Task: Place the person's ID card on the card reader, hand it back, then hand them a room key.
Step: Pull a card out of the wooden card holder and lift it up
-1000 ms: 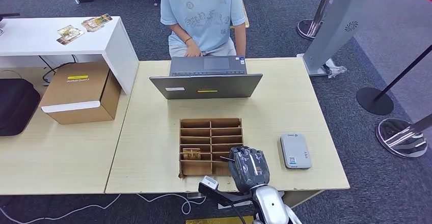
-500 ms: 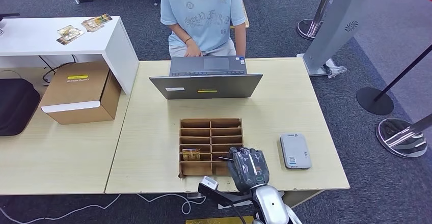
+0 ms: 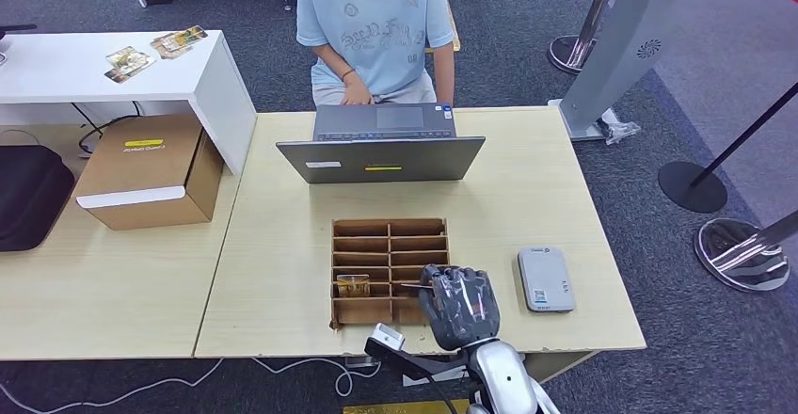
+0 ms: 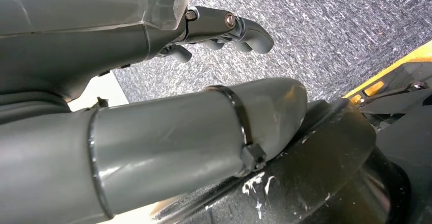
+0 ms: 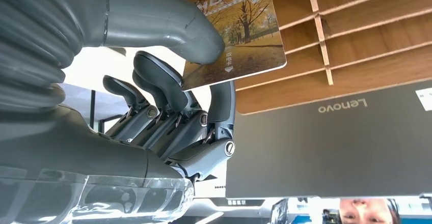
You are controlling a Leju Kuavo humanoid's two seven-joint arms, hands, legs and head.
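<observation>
My right hand (image 3: pixel 458 306) hovers over the near right corner of the wooden slotted organizer (image 3: pixel 389 245). It pinches a room key card (image 5: pixel 239 30), printed with autumn trees, between the thumb (image 5: pixel 163 25) and a finger. The card's thin edge (image 3: pixel 412 286) pokes out toward the slots. Another card (image 3: pixel 354 285) stands in a near-left slot. The white card reader (image 3: pixel 546 279) lies on the table to the right of my hand. The person (image 3: pixel 375 19) sits behind the laptop (image 3: pixel 381 158). My left hand (image 4: pixel 142 91) hangs over grey carpet, holding nothing, fingers loosely apart.
A cardboard box (image 3: pixel 151 171) and a black bag (image 3: pixel 28 193) sit on the left table. A white desk (image 3: pixel 113 66) with cards stands at the far left. Stanchion bases (image 3: pixel 743 254) stand to the right of the table.
My right hand has risen slightly with the card, whose tip is still over the organizer. Nothing else moved.
</observation>
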